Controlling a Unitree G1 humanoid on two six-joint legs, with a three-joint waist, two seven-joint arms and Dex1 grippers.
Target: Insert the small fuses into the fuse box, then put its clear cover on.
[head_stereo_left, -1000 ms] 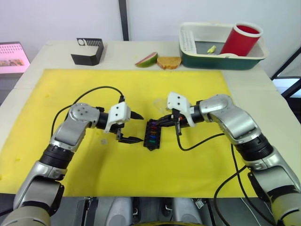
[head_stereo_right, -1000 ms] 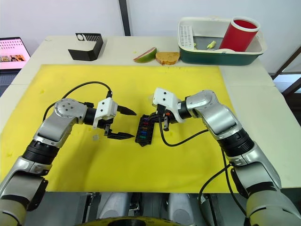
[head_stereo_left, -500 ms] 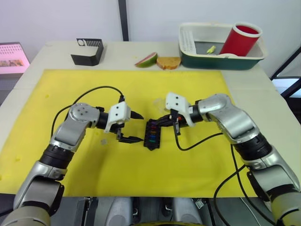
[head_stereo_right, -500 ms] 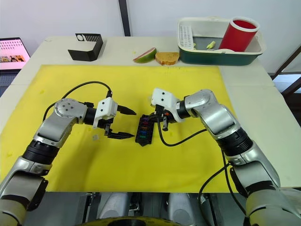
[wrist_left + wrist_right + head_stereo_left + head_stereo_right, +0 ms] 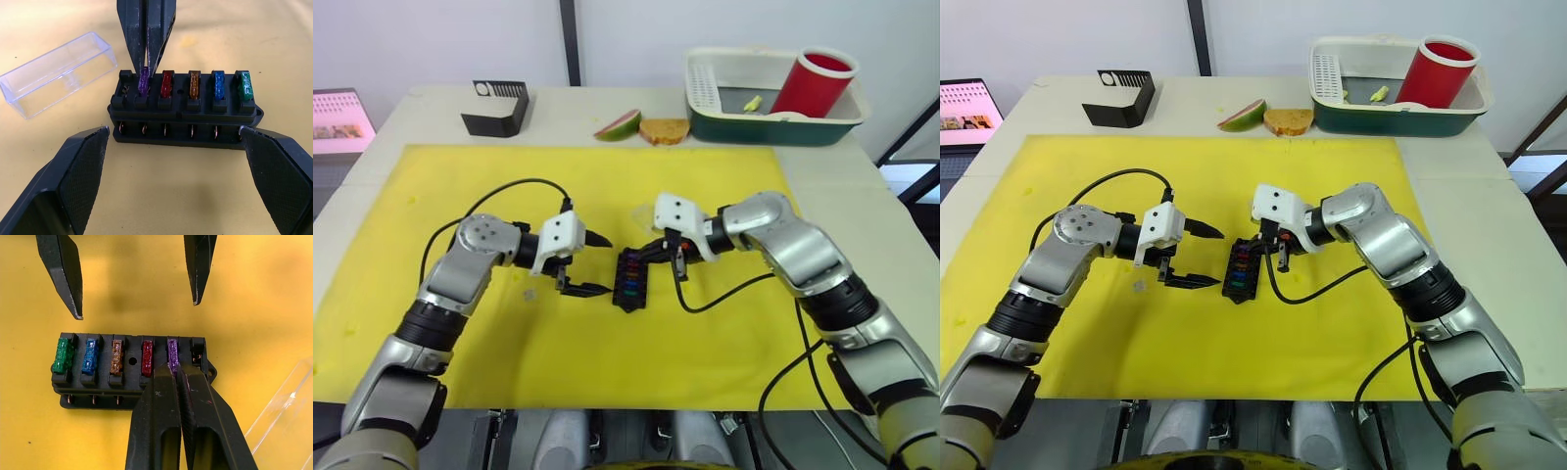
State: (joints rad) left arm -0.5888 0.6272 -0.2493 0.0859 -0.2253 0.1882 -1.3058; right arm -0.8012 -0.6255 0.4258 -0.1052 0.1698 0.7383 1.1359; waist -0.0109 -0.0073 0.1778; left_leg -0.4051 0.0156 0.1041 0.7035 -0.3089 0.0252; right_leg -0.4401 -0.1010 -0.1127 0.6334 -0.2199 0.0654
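From the head views, the fuse box [image 5: 629, 278] is seen on the yellow mat [image 5: 705, 343] between both grippers. The left gripper [image 5: 597, 264] is spread wide just beside it, holding nothing. The right gripper [image 5: 654, 253] is at the box's far end. A black stand [image 5: 496, 106], fruit slice [image 5: 619, 124], bread [image 5: 665, 129] and a tray [image 5: 773, 122] with a red cup [image 5: 814, 81] stand well behind.

In the left wrist view, five fuses are seated: purple fuse [image 5: 144, 80], red [image 5: 167, 83], orange [image 5: 194, 84], blue [image 5: 217, 84], green [image 5: 245, 85]. The cover [image 5: 56, 73] lies just beside the box.

In the right wrist view, the right gripper's fingers [image 5: 161, 411] are pressed nearly together on the purple fuse; the end slot beside it is unfilled.
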